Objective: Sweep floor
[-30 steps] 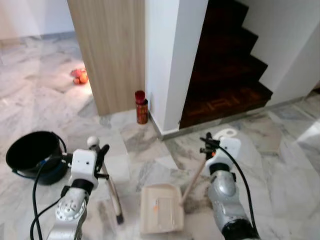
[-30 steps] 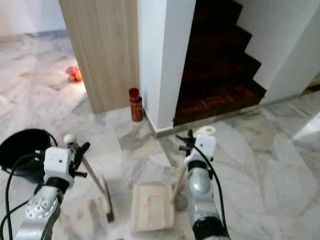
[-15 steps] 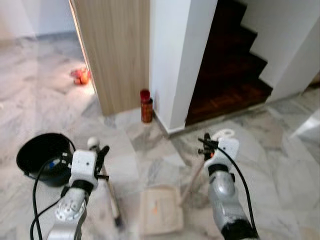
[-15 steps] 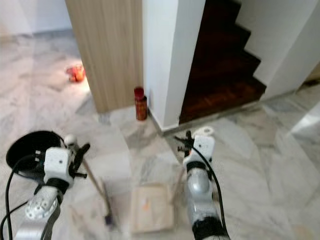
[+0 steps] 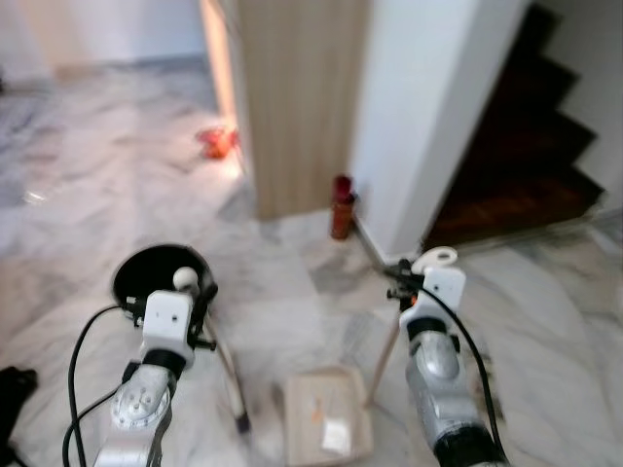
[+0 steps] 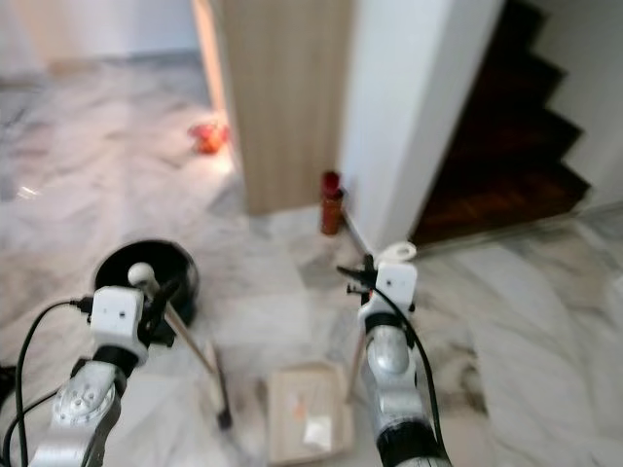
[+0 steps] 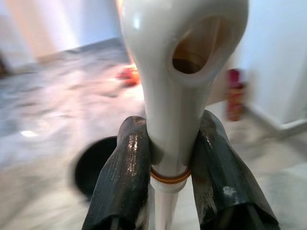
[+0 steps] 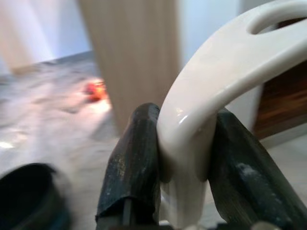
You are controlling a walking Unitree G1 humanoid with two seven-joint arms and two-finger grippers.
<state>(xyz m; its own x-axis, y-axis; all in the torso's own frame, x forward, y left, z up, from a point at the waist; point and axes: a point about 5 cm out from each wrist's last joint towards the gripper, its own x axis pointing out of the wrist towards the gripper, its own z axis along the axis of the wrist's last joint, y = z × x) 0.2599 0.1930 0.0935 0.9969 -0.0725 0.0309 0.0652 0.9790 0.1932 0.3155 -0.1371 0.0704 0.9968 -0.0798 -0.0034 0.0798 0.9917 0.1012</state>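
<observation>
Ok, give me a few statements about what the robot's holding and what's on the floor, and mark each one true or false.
1. The left gripper is shut on the broom handle. True.
2. The right gripper is open. False: it clamps the dustpan handle.
3. The dustpan lies between the two arms. True.
4. The bucket is white. False: it is black.
5. A red can stands by the wooden panel. True.
</observation>
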